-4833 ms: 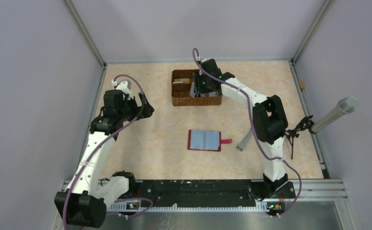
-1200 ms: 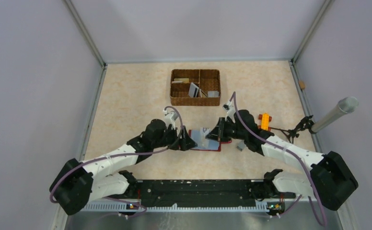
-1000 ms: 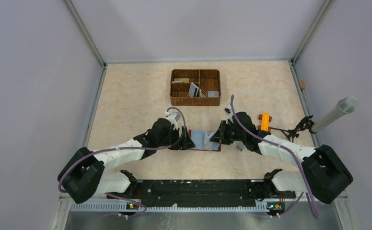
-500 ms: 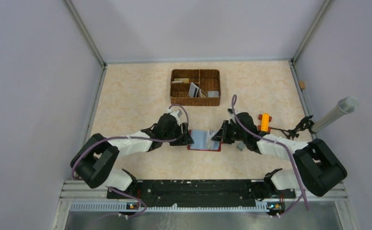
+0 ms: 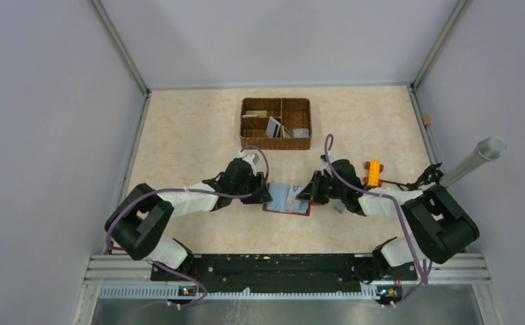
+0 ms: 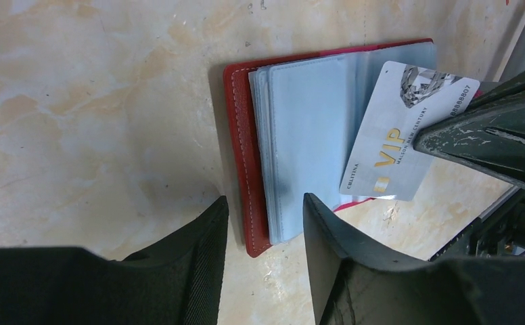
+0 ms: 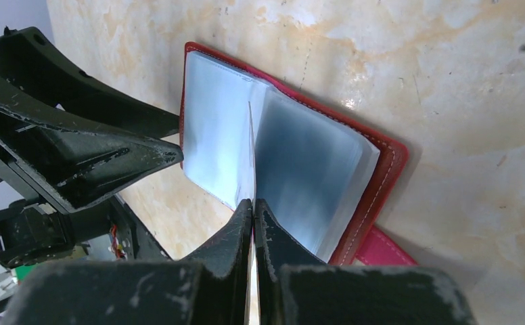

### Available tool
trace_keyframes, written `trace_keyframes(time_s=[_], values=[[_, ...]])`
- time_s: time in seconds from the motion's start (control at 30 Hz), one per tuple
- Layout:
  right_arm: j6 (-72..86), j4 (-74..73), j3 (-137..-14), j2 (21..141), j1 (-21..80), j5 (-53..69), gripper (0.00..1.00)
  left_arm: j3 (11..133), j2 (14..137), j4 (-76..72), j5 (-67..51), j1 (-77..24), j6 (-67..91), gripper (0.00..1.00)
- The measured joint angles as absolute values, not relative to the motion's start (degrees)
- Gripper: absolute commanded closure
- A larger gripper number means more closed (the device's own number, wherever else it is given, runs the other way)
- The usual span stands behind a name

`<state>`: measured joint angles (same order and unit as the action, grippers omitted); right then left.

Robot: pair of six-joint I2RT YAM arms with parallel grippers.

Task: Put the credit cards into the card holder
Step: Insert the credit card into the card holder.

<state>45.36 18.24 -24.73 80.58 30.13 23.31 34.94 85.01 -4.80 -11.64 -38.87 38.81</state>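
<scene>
I'm mid-insertion, right pincer (image 7: pixel 254 203) pinching a white credit card (image 6: pixel 402 135) over the open card holder (image 6: pixel 236 122) lying central on the table (image 5: pixel 192 135), left pincer (image 6: pixel 265 203) open astride its left edge; next it needs sliding into a pocket.

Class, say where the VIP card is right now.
In the left wrist view the VIP card sits right of centre, pinched in the right pincer and tilted over the open card holder, mid-table before the basket.
</scene>
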Motion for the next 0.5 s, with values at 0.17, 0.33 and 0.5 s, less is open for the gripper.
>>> trace_keyframes(time_s=[0.17, 0.33, 0.5], values=[[46.7, 19.2, -24.6, 82.6, 30.1, 24.0, 1.0, 35.2, 85.5, -4.8, -11.4, -38.9, 38.7, 0.64], [47.9, 20.7, -24.6, 85.0, 30.1, 24.7, 1.0, 35.4, 86.2, -4.9, -11.3, -38.8, 38.5, 0.69], [49.8, 23.5, -23.9, 87.0, 29.8, 25.5, 1.0, 35.6, 86.8, -5.2, -11.2, -38.6, 38.4, 0.73]])
